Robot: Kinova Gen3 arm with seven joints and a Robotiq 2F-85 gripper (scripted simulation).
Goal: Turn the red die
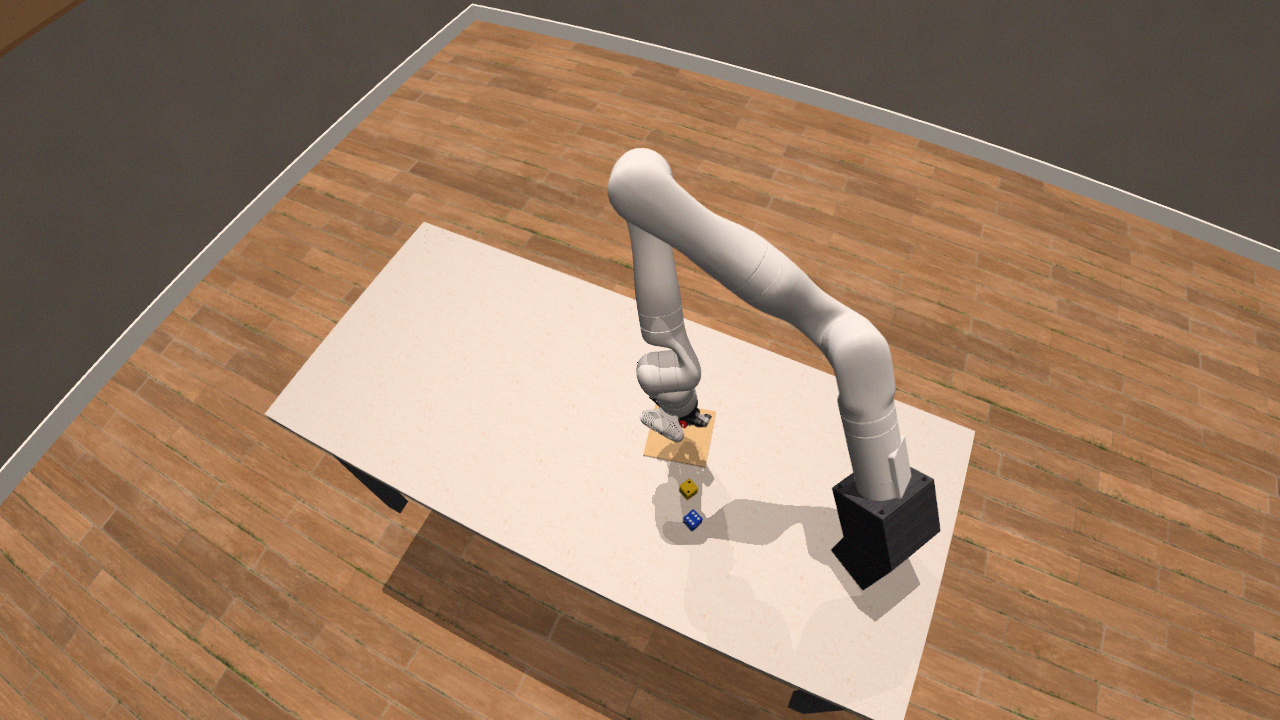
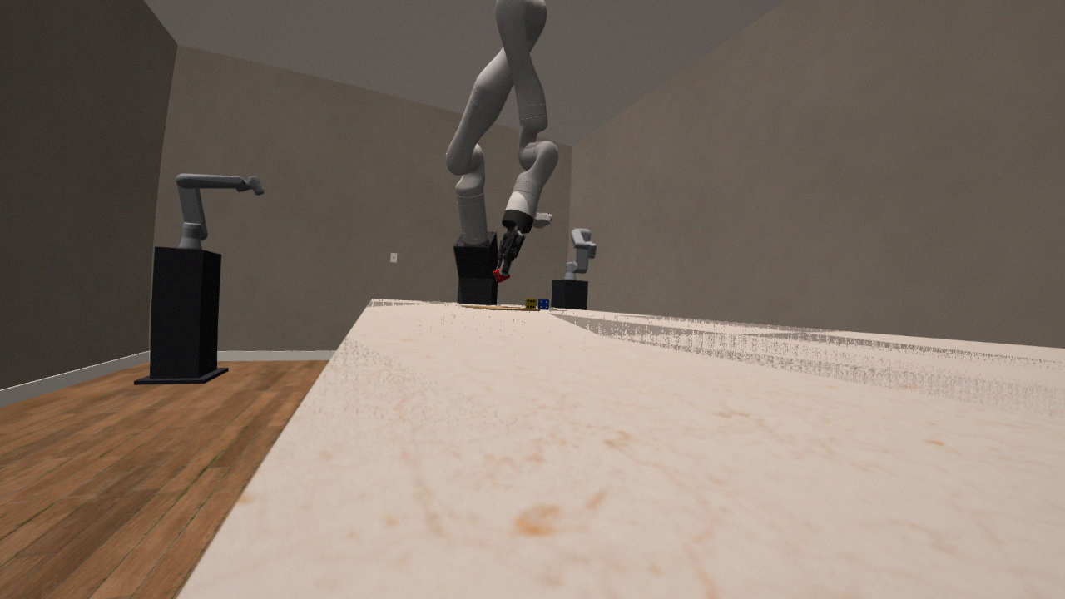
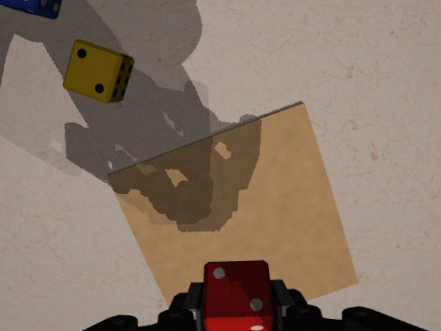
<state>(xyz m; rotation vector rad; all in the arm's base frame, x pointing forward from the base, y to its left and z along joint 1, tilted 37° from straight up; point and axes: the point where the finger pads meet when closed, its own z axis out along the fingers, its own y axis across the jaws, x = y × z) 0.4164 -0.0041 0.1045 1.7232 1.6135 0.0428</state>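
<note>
My gripper [image 3: 237,301] [image 2: 502,272] is shut on the red die [image 3: 236,290] [image 2: 500,276] [image 1: 682,424] and holds it tilted, well above the mat. In the wrist view the die's face with 2 pips is turned to the camera, and part of a brighter face shows below it. The tan mat [image 3: 294,184] [image 1: 657,452] lies flat on the table. The yellow die [image 3: 92,71] [image 1: 688,488] [image 2: 531,304] lies on the table with 2 on top, off the mat. The blue die [image 1: 692,519] [image 2: 543,304] [image 3: 34,6] lies beyond it with 6 on top.
The white table [image 1: 483,358] [image 2: 596,447] carries the mat and the dice. The arm's black base [image 1: 886,528] stands at the table's right end in the top view. The arm's shadow crosses the mat and both table dice.
</note>
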